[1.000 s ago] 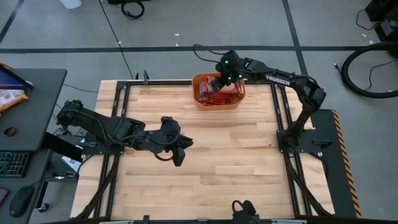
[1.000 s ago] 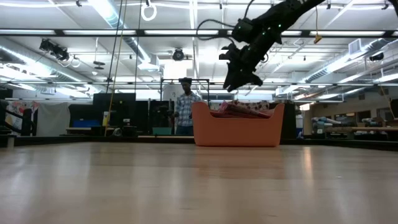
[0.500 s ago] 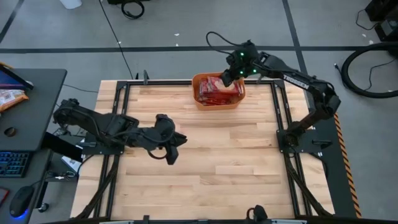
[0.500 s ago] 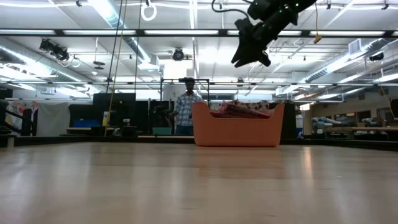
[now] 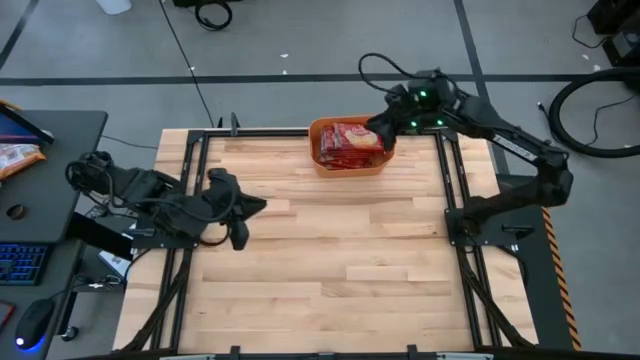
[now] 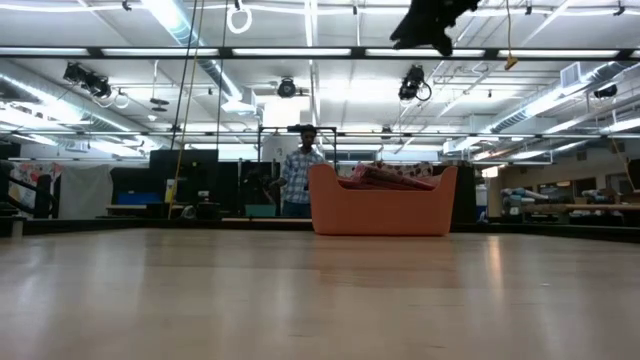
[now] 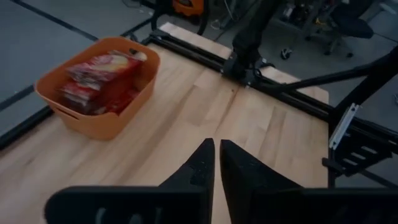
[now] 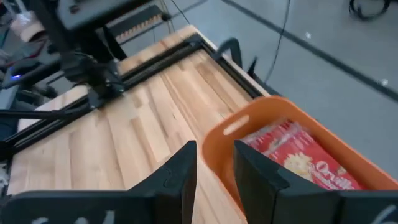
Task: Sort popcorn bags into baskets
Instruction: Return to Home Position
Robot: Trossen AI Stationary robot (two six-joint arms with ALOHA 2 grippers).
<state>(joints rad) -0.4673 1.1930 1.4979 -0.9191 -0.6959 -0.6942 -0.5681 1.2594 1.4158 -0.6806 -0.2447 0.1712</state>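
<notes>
The right end effector (image 8: 214,152), fingers slightly spread and empty, hovers high beside the orange bin (image 5: 350,167) at the far edge of the tabletop (image 5: 340,260) — the red popcorn bags (image 5: 350,140) lie piled inside it — while the left end effector (image 7: 217,146), fingers pressed nearly together, hangs over the left side.

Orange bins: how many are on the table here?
1. The orange bin stands near the middle of the far edge of the table, holding popcorn bags. No other bin shows in any view.
</notes>
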